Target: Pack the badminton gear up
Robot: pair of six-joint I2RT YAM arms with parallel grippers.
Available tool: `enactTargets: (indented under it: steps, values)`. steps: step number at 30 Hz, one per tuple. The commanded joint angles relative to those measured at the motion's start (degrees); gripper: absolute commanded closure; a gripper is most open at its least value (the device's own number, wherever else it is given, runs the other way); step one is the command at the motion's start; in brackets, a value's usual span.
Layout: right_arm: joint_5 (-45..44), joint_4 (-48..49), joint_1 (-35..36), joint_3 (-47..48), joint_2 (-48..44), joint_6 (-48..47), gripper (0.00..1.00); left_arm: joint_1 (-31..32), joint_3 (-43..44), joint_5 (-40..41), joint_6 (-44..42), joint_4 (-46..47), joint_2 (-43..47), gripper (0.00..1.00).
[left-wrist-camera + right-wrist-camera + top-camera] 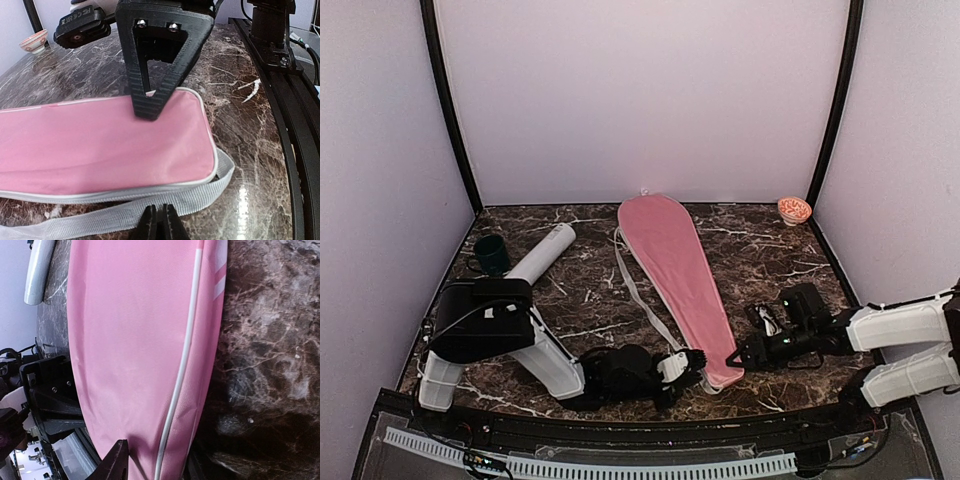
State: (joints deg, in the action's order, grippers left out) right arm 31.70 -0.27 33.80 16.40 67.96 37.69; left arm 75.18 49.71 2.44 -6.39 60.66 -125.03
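Pink cover (675, 270) between closed left fingers (157, 223) by grey strap (100, 220) and right fingers (738, 356), grip unclear; tube (542, 252), cup (490, 254), bowl (794, 209) apart.

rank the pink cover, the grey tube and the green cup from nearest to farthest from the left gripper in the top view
From the left gripper, as the top external view shows it:
1. pink cover: its narrow near end lies right at the jaws.
2. grey tube: off to the left and farther back, lying slantwise.
3. green cup: farther left again, beyond the tube.

White arms (552, 362), black ribbed fingers (150, 102)
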Motion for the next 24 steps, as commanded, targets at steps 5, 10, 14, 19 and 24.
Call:
enactTargets:
  steps: [5, 10, 14, 19, 24]
  values:
    - [5.4, 6.3, 0.0, -2.7, 2.2, 1.6, 0.62, -0.7, 4.7, -1.3, 0.3, -3.0, -2.5, 0.93]
    - [7.5, 10.7, 0.1, -4.3, 3.9, 3.4, 0.62, -0.9, 5.7, -2.6, 0.6, -1.3, -3.0, 0.93]
    - [8.3, 13.7, 2.1, -4.4, 6.2, 4.6, 0.62, -1.0, 7.7, -3.6, 0.0, -0.9, -4.0, 0.93]
    - [8.8, 17.4, 5.1, -4.2, 8.3, 6.7, 0.61, -1.2, 10.4, -4.7, -0.4, -0.9, -5.2, 0.88]
    - [7.5, 15.5, 5.6, -3.6, 7.6, 6.2, 0.60, -1.3, 7.9, -5.6, -1.2, -1.6, -2.7, 0.80]
